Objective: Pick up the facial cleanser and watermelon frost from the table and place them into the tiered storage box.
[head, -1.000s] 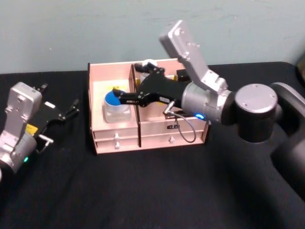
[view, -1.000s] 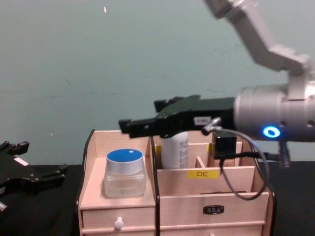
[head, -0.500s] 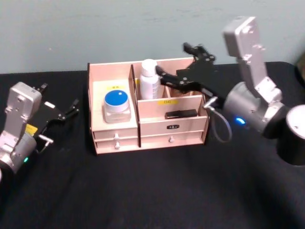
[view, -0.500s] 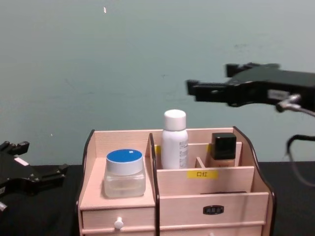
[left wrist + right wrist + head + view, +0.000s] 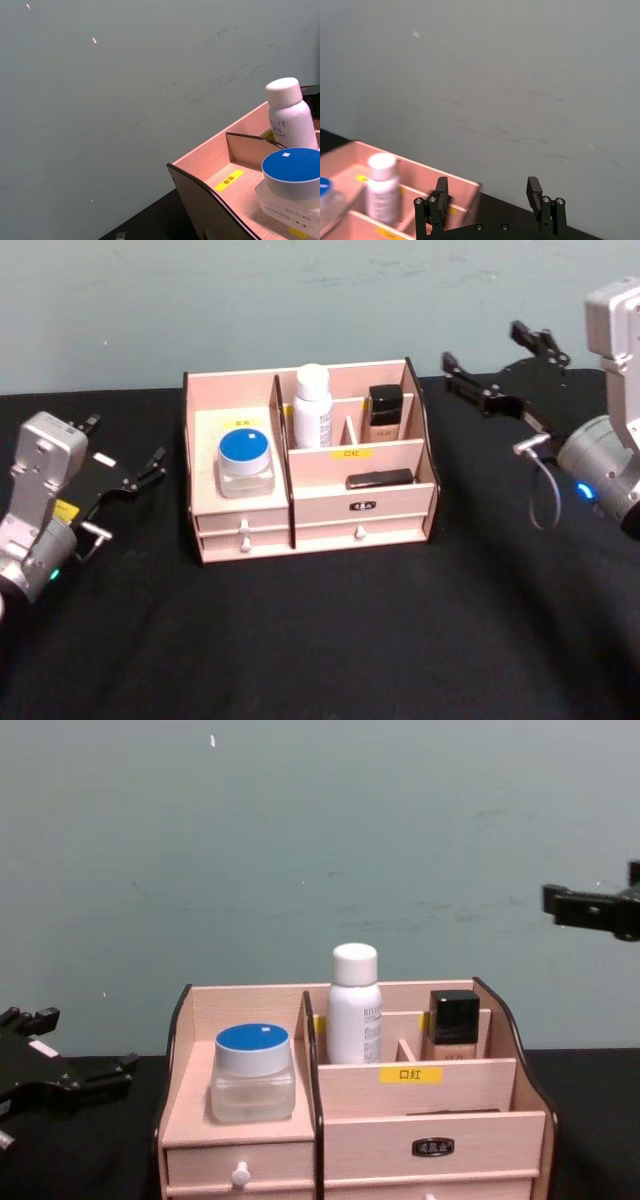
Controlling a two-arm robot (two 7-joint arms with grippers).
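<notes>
Raised above the table's right side, the right gripper (image 5: 497, 368) is held well apart from the box (image 5: 305, 525), its black fingers spread with nothing between them; the silver wrist is seen at the head view's right edge with a blue light lit and a cable looped under it. In the right wrist view the two fingertips (image 5: 441, 188) are shown wide apart against the wall, the box lying at the lower left. Only one finger end is caught at the chest view's right edge, high above the box. The left gripper (image 5: 125, 472) is parked low at the left, near the box's side, its black fingers parted and empty. The box is a pale wooden organiser with dark curved side panels, yellow labels and drawers with white knobs, standing on the black table (image 5: 320, 640). A clear jar (image 5: 245, 462) with a blue lid is set on the left shelf; a white bottle (image 5: 313, 406) stands upright in the rear compartment just right of the divider, and a black-capped bottle (image 5: 385, 412) stands in the rear right compartment. A flat dark item (image 5: 380, 479), seen from the head, lies on the lower right tier. Print on the white bottle is shown by the left wrist view.
</notes>
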